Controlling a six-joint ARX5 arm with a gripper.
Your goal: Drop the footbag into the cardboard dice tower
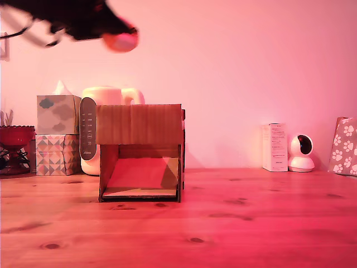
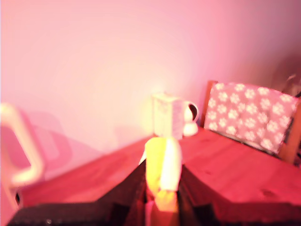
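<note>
My gripper [image 1: 118,38] hangs high at the exterior view's upper left, blurred, shut on the footbag [image 1: 121,41], which shows as a round orange ball at the fingertips. The wrist view shows the footbag [image 2: 163,167] as cream, yellow and orange panels squeezed between the two dark fingers [image 2: 127,190]. The cardboard dice tower [image 1: 141,152] stands on the wooden table [image 1: 234,223] below the gripper, a brown box with a wide front opening and a sloped ramp inside. The footbag is well above the tower's top edge.
Behind the tower stand a cream appliance [image 1: 109,97] with a grey panel, stacked patterned tissue boxes [image 1: 57,134] and a red bowl [image 1: 15,135]. On the exterior view's right are a white box [image 1: 274,147], a round white camera [image 1: 301,153] and a paw-print chair back.
</note>
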